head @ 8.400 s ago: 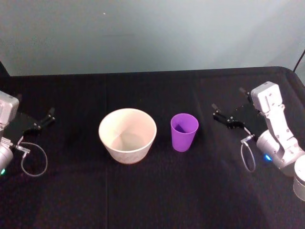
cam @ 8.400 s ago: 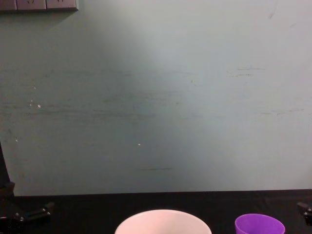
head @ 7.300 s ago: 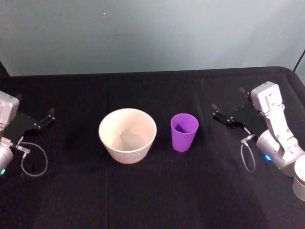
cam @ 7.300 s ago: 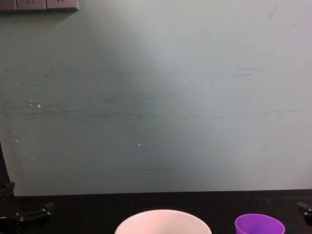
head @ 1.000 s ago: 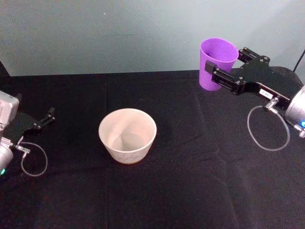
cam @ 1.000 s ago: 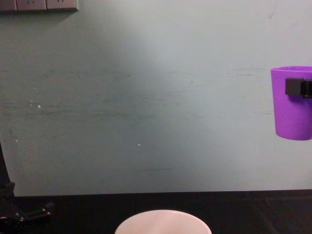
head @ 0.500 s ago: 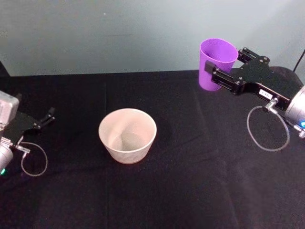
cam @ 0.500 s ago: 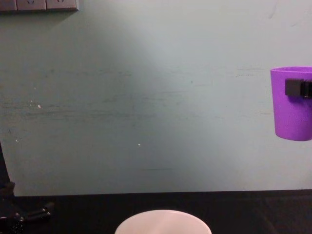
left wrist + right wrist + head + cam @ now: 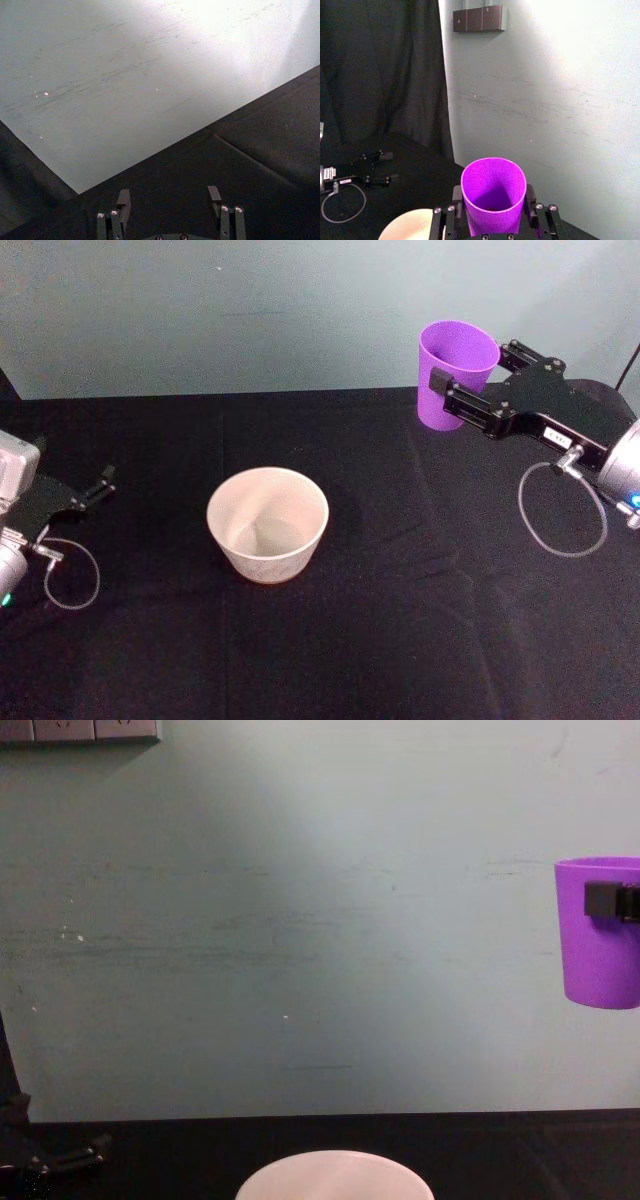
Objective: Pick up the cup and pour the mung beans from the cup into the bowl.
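Moved: cup (image 9: pixel 456 358), off the table (image 9: pixel 400 630) beside the bowl (image 9: pixel 262 558), where it stood some eight seconds back. It is now aloft and upright, to the right of the bowl and farther from the robot's body. Over the last second it has hardly shifted. Bowl unmoved.

Right gripper (image 9: pixel 472 372): fingers pinching the cup across its upper wall, one on either side, mouth up. Left gripper (image 9: pixel 103 483): parked low at the table's left edge, fingers spread, nothing between them.

Risks for you to weigh, item by item:
- Cup stands well apart from the bowl sideways and high above it. Tip it before its lip is over the bowl's mouth and the beans land on the table.
- Poured from that height, small hard grains would likely bounce off the bowl's floor and over the rim. You would do well to bring the cup lower first.
- Cup wall is smooth and tapers downward, so a tilted cup might slide in the pinch.
- A quick tilt would dump the lot at once.

Materials:
- Cup: bright purple plastic, round, handleless, smooth, thin rim.
- Beans: you cannot tell their amount, as the cup's floor lies in shade in the right wrist view.
- Bowl: white, round, wide, plain rim, walls sloping in to a narrower base, seemingly empty.
- Table: covered in black matte fabric, slightly creased.
- Wall (image 9: pixel 250 310) behind: pale, scuffed.
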Robot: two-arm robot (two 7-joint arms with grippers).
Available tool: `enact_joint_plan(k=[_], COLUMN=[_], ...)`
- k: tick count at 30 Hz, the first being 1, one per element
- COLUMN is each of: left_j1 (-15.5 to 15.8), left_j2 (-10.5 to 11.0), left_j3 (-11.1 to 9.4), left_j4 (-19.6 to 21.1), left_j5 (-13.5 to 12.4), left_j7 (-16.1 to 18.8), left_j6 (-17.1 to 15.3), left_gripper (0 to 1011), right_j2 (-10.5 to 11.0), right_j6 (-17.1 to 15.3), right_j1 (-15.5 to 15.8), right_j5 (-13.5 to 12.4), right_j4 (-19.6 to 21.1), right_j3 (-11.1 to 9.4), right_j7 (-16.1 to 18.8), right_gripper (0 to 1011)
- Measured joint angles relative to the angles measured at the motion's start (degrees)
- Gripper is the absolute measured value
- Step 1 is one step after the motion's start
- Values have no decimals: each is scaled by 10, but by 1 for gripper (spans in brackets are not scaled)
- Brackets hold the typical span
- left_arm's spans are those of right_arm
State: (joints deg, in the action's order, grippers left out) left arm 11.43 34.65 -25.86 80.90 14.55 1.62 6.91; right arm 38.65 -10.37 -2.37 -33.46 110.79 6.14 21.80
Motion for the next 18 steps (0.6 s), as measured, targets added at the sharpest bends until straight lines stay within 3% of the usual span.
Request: enact_joint_plan(k=[18], left_j1=[0], left_j2=[0], left_j3=[0], left_j4=[0], left_j5=[0], left_j7=[0], left_j6=[0], left_gripper=[1000], right_j2=[0], right_j6=[0], right_j1=[0], right_j5=[0], right_j4=[0], right_j3=[0], right_j7=[0], right_gripper=[720])
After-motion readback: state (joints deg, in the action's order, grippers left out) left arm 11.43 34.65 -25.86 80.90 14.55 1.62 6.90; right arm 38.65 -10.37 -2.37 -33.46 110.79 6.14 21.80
